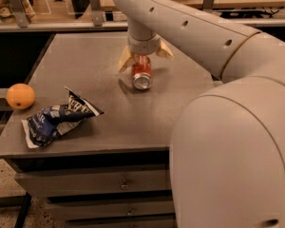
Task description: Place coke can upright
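Note:
The coke can [141, 74] lies on its side near the middle of the grey table top [85, 65], its silver end facing the camera. My gripper [143, 56] hangs down at a slight tilt over the can's far end. It is open, with one tan finger [125, 59] to the left of the can and the other finger [164, 50] to the right. The fingers stand wider apart than the can and straddle its upper part. The can's far end is hidden under the gripper.
A round orange fruit [20, 96] sits at the table's left edge. A crumpled blue-and-white chip bag [57, 118] lies at the front left. My large white arm [228, 127] fills the right side. Drawers [99, 184] are below the table top, shelves behind.

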{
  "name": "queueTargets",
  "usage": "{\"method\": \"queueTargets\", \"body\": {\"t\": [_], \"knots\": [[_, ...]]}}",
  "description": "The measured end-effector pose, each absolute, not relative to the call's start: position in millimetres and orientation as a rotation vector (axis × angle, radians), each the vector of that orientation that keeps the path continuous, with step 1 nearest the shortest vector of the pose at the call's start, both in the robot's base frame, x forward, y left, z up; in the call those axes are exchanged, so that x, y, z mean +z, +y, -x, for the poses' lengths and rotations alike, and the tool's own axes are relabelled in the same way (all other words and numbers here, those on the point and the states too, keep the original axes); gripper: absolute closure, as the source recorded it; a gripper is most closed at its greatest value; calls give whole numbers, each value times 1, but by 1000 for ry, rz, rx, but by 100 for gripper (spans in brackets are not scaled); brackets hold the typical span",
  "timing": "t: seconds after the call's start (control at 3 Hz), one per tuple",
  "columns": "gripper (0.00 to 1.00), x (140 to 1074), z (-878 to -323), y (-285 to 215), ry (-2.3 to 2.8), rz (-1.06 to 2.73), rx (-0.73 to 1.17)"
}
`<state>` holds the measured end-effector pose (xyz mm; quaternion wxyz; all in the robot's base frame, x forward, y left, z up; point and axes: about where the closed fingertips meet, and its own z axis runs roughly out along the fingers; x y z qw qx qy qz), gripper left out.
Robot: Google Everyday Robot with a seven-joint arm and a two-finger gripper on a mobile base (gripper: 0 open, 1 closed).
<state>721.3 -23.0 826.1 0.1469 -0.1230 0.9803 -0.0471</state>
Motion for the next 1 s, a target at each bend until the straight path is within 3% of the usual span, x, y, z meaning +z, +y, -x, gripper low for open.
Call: {"method": "queueTargets", "body": {"t": [1.0], "knots": [[64, 822, -722, -14, 2876, 501, -122]]}}
